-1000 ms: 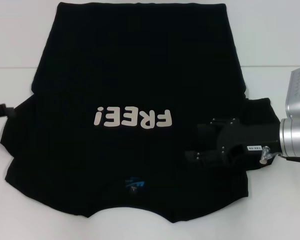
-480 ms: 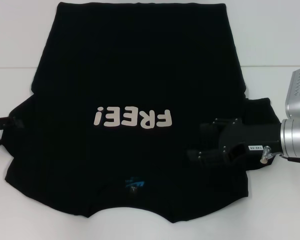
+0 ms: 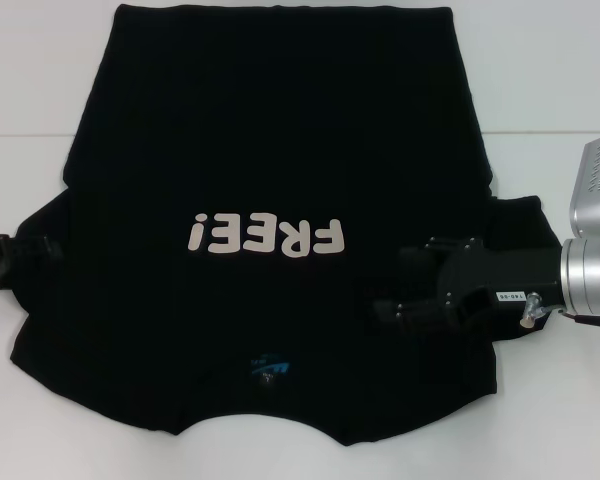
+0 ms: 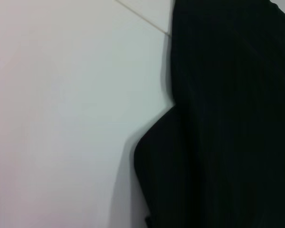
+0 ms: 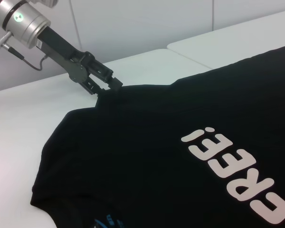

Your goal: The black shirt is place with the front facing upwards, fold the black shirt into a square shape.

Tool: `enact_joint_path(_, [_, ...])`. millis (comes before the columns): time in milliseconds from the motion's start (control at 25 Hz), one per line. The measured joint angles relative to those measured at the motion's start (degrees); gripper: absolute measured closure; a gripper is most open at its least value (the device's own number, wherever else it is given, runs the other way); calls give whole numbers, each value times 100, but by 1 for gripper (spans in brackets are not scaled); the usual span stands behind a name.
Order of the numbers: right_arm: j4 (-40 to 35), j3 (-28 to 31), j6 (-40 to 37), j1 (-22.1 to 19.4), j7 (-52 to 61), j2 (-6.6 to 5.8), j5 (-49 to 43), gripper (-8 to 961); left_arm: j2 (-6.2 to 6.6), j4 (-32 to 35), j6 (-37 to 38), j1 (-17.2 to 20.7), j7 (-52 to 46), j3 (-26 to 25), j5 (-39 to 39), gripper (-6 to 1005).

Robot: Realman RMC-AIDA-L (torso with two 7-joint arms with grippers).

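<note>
While the black shirt (image 3: 280, 200) lies flat and face up on the white table (image 3: 540, 70), its "FREE!" lettering (image 3: 267, 237) reads upside down from the head view, so the collar with the small blue neck label (image 3: 270, 368) is on the side nearest the robot and the hem is on the far side. No fold is made yet; I judge the step in hand is the taking of both sleeves for the first fold.

The left gripper (image 5: 107, 84) is at the edge of the shirt's left sleeve, low on the table, its fingers wide apart at the cloth edge; they do not hold cloth yet. The right gripper (image 3: 405, 295) lies over the right shoulder area, beside the lettering. It is black on black cloth, so how far it is open cannot be seen.

The next move, in my opinion, calls for a sure pinch of one cloth layer on each side, then lifting both sleeves together and carrying them inward without dragging the body.
</note>
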Motion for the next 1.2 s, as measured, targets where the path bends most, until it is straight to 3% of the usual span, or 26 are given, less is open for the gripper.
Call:
enact_joint_path(160, [0,0,0,0,0,0,0,16,-6,11,-3,-36,-3,85,5,67])
enact_joint_path(360, [-1,0,-1,0,0,0,0,17,-13,88,-11,-56,-50,144,110,222])
enact_joint_path(800, [9,3,2,-6,0,0,1,17,-18,104,-98,-71,-41,212,138,459])
enact_joint_path(1200, [13,26,-1,-9,0,10,1,17,-47,113,-224,-65,-11,208,140,895])
